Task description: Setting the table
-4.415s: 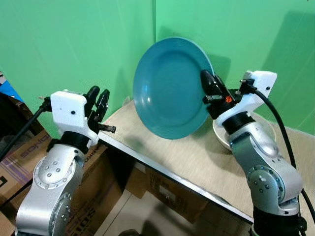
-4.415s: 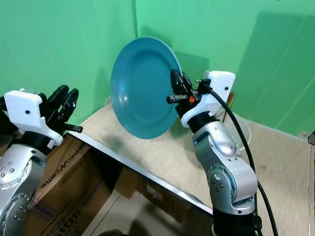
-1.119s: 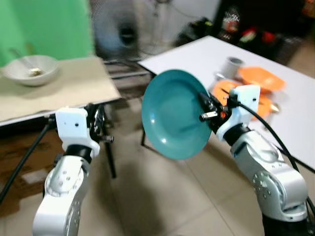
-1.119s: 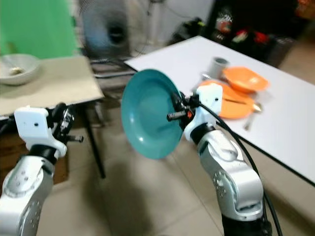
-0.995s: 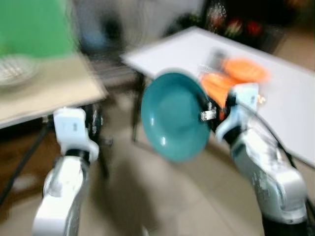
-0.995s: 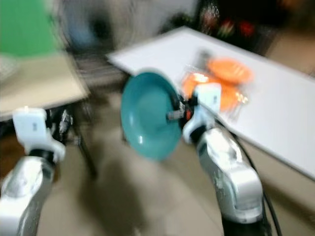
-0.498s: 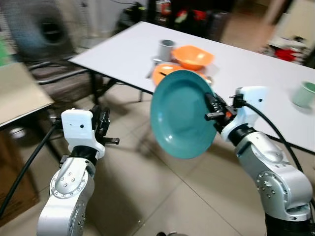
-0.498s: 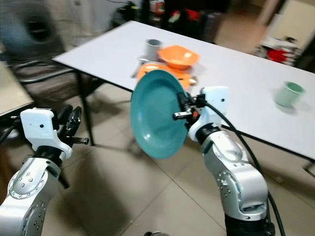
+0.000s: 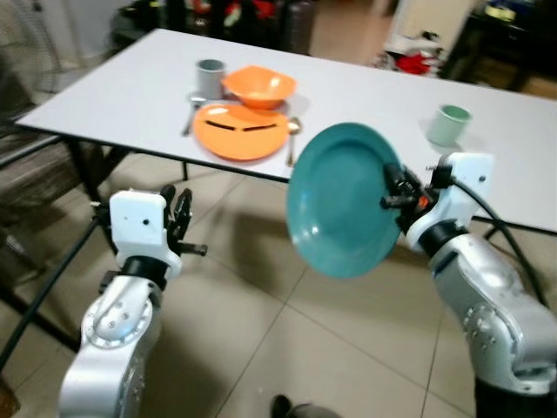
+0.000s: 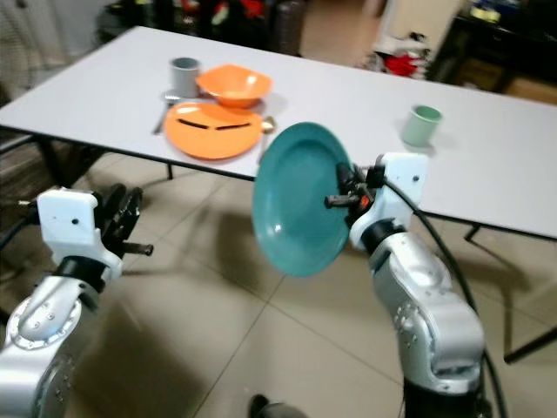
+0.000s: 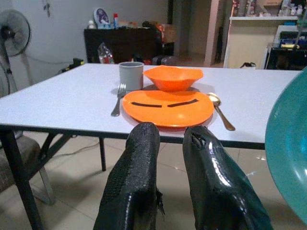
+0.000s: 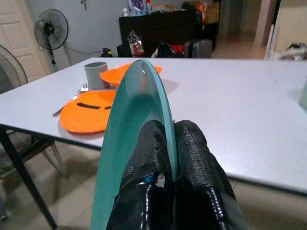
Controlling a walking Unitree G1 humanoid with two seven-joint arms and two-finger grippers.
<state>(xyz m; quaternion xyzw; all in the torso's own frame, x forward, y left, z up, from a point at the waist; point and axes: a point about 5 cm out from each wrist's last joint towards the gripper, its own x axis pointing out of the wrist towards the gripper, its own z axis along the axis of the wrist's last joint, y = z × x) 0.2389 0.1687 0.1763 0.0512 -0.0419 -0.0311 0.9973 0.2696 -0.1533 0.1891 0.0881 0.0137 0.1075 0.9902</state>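
The right gripper (image 10: 341, 193) has its jaws pinching the rim of one teal plate (image 10: 300, 200), held upright on edge above the tiled floor (image 9: 261, 348), just short of the white counter (image 9: 348, 87). The left gripper (image 11: 168, 158) is held high over the floor, jaws close together with a narrow gap, holding nothing. On the counter lie one orange plate (image 9: 241, 131), one orange bowl (image 9: 258, 86) behind it, one grey cup (image 9: 209, 78), one fork (image 11: 117, 98), one spoon (image 11: 220, 112), and, well apart, one pale green cup (image 9: 447, 124).
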